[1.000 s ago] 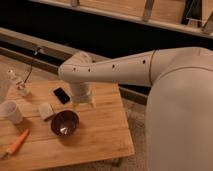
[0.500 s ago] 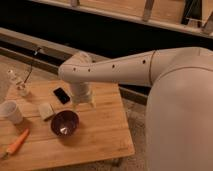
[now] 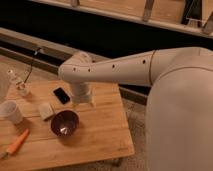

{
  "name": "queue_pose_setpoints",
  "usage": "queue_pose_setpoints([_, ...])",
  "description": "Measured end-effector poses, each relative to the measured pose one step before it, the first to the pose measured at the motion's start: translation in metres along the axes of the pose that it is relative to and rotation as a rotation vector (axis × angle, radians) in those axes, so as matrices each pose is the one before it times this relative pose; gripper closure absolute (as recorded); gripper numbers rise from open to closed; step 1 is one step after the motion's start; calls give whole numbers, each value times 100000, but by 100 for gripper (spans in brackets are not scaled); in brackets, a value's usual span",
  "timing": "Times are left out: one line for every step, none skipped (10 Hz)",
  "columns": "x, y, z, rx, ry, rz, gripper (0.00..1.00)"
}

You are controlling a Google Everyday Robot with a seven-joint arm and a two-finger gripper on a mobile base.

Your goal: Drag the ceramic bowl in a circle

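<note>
the gripper (image 3: pixel 83 101) hangs over the wooden table (image 3: pixel 107 132), just on the far right of the ceramic bowl (image 3: pixel 64 123). it is partly open.

Nothing visibly moves: the hand (image 3: pixel 84 102) stays left of center, just up-right of the ceramic bowl (image 3: pixel 64 123).

A glossy dark maroon round ceramic bowl (image 3: pixel 64 123), dark inside too, is recorded just beside the white gripper (image 3: pixel 83 101), with a small white cup (image 3: pixel 11 111) and an orange carrot (image 3: pixel 16 143).
</note>
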Motion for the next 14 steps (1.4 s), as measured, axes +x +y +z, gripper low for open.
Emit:
queue_pose_setpoints([0,-1,1,1,-2,-3,35])
queue_pose_setpoints([0,2,0,1,-2,-4,35])
queue_pose_setpoints([0,-1,-1,-2,-1,4,35])
queue_pose_setpoints([1,2,2,3,4,-4,35])
queue_pose_setpoints([0,0,0,-3,1,3,35])
queue_pose_setpoints([-21,-36,-76,-32,-139,88,35])
queue_pose_setpoints([-151,-1,-334,188,-1245,-479,35])
queue_pose_setpoints([-475,100,-590,317,-2945,-1701,35])
queue_pose_setpoints([-373,188,-191,247,-2032,-2017,35])
queue_pose_setpoints([-137,489,-8,-515,-1073,-1995,35])
queue_pose_setpoints([-122,1444,321,-2223,-1305,-4372,35])
queue_pose_setpoints([-8,682,385,-1506,-320,-2065,35])
queue_pose_setpoints([27,424,430,-1048,-22,-1464,35])
queue_pose_setpoints([88,464,711,-1461,197,-1803,35])
